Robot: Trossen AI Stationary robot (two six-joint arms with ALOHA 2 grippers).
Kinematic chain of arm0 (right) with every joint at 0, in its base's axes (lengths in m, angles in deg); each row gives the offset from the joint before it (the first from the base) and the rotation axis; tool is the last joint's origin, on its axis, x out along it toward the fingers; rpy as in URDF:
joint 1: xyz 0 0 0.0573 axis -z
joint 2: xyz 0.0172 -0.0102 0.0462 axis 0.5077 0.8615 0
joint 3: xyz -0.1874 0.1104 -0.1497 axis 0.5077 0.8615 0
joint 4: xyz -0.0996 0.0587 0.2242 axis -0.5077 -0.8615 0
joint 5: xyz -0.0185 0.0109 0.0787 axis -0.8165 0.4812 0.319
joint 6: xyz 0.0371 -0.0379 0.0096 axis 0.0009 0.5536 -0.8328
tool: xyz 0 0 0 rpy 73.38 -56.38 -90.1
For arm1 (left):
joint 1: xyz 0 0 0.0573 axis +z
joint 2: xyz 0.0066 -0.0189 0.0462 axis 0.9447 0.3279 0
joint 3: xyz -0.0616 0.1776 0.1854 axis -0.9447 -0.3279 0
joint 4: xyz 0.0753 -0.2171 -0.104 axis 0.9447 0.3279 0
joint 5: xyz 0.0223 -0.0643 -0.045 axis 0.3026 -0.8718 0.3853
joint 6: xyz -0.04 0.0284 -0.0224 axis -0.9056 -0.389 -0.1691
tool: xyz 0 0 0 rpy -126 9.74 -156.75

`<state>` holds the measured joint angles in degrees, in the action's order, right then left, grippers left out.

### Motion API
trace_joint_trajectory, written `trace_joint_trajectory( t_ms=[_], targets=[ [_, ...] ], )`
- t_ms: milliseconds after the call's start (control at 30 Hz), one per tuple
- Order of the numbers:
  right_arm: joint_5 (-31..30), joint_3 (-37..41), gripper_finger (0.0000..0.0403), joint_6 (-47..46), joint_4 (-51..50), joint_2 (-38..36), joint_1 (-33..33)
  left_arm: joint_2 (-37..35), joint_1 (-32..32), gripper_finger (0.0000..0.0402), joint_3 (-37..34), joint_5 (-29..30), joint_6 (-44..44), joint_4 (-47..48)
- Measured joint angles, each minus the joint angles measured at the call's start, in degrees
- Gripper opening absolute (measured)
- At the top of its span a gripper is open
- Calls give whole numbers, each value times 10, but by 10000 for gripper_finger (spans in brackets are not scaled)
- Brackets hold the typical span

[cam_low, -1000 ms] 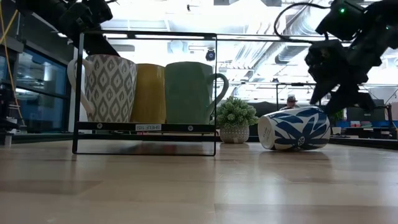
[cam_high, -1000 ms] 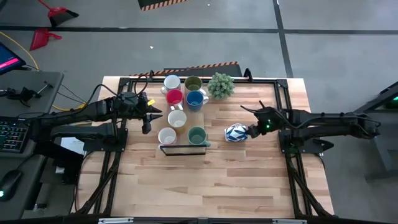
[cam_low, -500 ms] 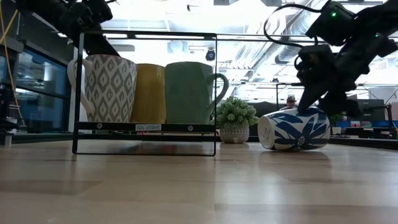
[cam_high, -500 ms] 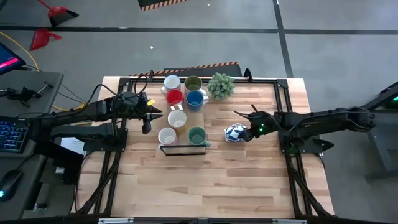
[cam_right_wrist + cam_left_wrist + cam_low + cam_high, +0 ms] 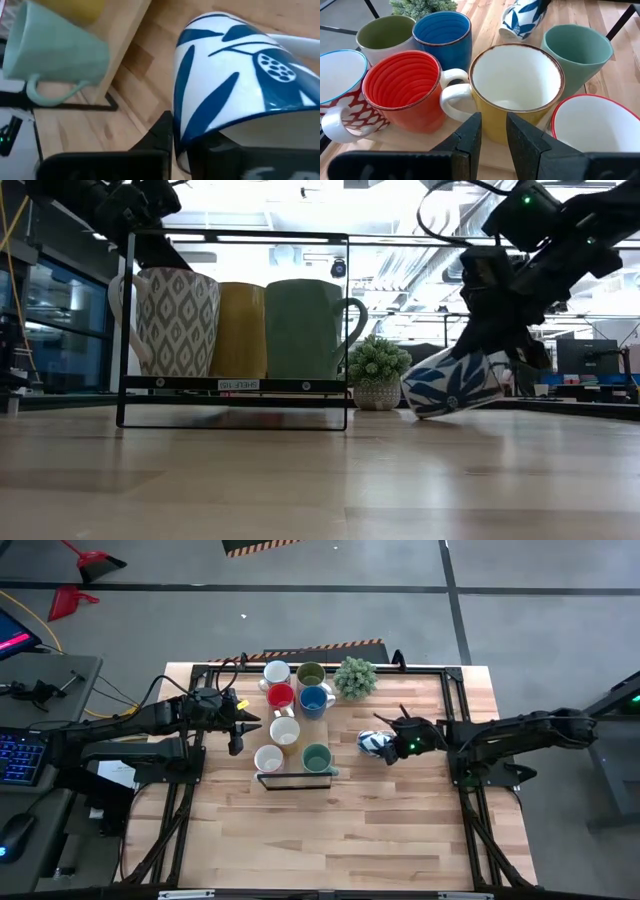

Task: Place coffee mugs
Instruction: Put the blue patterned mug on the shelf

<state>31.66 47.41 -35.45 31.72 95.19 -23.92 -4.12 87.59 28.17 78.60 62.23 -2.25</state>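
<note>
A white mug with blue leaves sits tilted on the table, right of the rack, with my right gripper shut on it. Several mugs stand together on a wooden board with a black wire frame: red, blue, olive, teal, yellow with a cream inside, and white ones. My left gripper hovers at the group's left side, its fingers slightly apart and holding nothing. My right gripper grips the mug's right, raised end, coming from the table's right and slanting down. One finger lies against the outer wall; the other seems to be inside the mouth, though the mug hides it. The mug's left end rests on the table.
A small potted plant stands at the far edge behind the blue-leaf mug. Black frame rails run along the table's sides. Bare wood lies toward the near edge.
My right gripper has gone toward the table's left, to the blue-leaf mug, and has shut on its right end. The mug, which lay on its side, now tilts with that end raised and has shifted a little toward the rack.
</note>
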Motion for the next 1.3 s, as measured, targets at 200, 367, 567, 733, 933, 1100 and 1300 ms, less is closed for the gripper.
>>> trace_joint_trajectory(
  t_ms=[200,367,567,733,933,1100,1300],
  targets=[
    [28,-37,3,1,-14,-13,2,0,0,78,0,0,0,1],
    [-6,-143,2,53,-166,-37,11,0,0,78,0,0,6,2],
    [-64,-343,1,104,-414,-32,28,0,0,78,0,0,19,2],
    [-99,-484,1,120,-544,6,40,0,0,78,0,0,20,2],
    [-83,-608,0,155,-628,94,67,0,0,78,0,0,39,2],
    [-39,-709,0,194,-695,189,94,0,0,78,0,0,50,2],
    [-29,-815,0,230,-752,292,90,-20,-1,78,0,0,101,-11]
  ],
)
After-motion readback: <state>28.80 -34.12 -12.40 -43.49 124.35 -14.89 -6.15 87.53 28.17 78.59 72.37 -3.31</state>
